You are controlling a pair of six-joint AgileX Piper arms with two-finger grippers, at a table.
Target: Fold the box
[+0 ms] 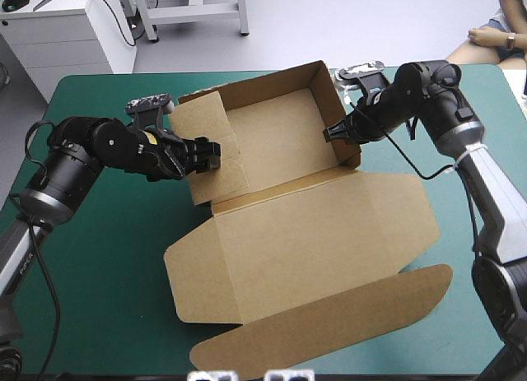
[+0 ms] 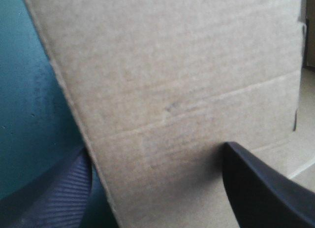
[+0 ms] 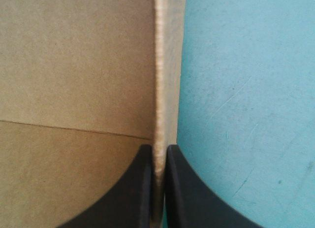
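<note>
High view: box [image 1: 313, 233] mid tabletop [image 1: 99, 257], tray half up, lid flat nearside | left wrist view: left gripper [image 2: 155, 149] open astride left wall flap, prob. to fold it in | right wrist view: right gripper [image 3: 158, 149] pinching right wall edge, steadying it upright.

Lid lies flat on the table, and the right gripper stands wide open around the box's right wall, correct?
No. The right gripper is shut on the box, pinching its right wall, as the right wrist view shows. The lid does lie flat on the table.
</note>
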